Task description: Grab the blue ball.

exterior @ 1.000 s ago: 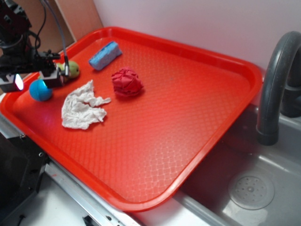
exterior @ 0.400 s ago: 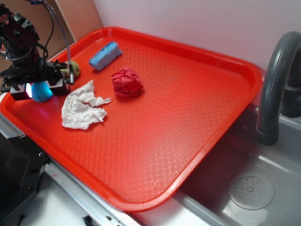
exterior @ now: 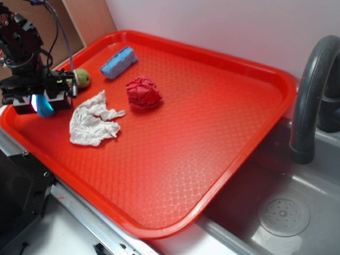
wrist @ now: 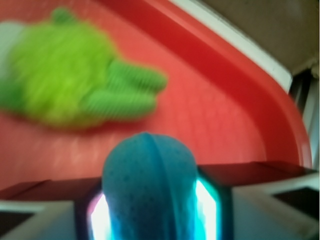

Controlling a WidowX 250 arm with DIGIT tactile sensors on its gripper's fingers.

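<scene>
Close to the red tray's (exterior: pixel 223 175) left rim, with a crumpled white cloth just to the right, the tool (exterior: pixel 43 102) grips the blue ball (wrist: pixel 149 187) between its fingers.

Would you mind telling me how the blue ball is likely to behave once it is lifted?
The blue ball looks smooth, but it probably grips well between the gripper pads. It seems soft and may squash slightly. Being round, it would likely roll across the red tray if released.
</scene>
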